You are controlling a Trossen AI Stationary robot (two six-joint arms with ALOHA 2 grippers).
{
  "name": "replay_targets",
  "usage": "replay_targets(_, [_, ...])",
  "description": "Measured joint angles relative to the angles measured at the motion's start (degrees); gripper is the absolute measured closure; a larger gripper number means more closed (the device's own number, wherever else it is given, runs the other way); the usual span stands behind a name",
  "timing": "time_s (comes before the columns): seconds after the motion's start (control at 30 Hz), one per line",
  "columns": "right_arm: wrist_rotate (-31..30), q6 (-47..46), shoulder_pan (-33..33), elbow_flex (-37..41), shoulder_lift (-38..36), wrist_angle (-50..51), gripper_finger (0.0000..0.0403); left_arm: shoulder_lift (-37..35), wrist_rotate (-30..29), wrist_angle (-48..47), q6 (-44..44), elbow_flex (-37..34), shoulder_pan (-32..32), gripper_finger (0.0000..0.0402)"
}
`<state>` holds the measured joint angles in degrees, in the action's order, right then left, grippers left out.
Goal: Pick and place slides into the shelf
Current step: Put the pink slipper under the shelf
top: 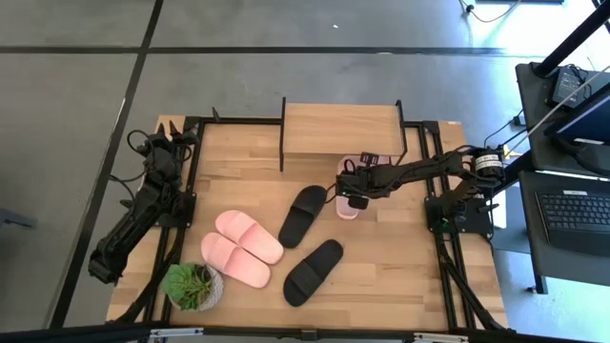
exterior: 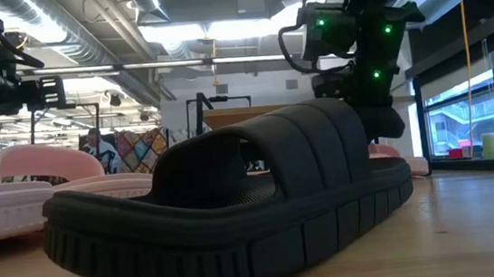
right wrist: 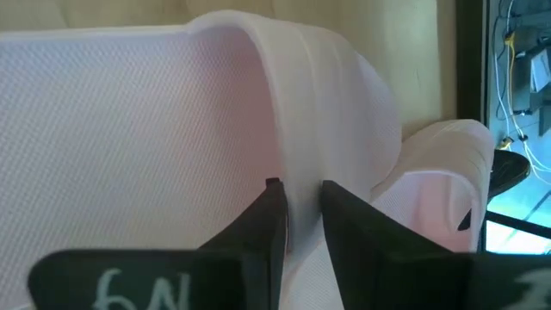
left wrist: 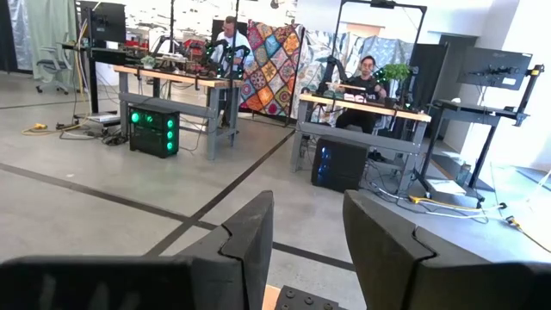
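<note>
Shelf (top: 340,130): light plank top, at the desk's (top: 400,267) far edge. Right claw (top: 355,195): just in front of the shelf, clamped on the strap of a pink slide (right wrist: 155,112), with another pink slide (right wrist: 439,185) beside it. Two black slides (top: 302,214) nearer the desk's middle; pink pair (top: 248,235) left of them, beside a potted plant (top: 191,284). Left claw (left wrist: 306,245): parked well left of the shelf, half parted, holding nothing
</note>
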<state>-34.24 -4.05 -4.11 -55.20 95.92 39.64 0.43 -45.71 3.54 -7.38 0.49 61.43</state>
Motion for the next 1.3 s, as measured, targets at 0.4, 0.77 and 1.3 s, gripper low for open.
replay_targets(0.4, [1.2, -0.3, -0.4, 0.0, 0.0, -0.1, 0.0309, 0.0, 0.0, 0.0, 0.0, 0.0, 0.0, 0.0267])
replay_targets(0.77, [1.5, -1.7, -0.1, -1.0, 0.0, 2.2, 0.0213, 0.0, 0.0, 0.0, 0.0, 0.0, 0.0, 0.0267])
replay_targets(1.3, [11.6, -9.1, 5.9, -15.3, 0.0, 13.7, 0.0205, 0.0, 0.0, 0.0, 0.0, 0.0, 0.0, 0.0267])
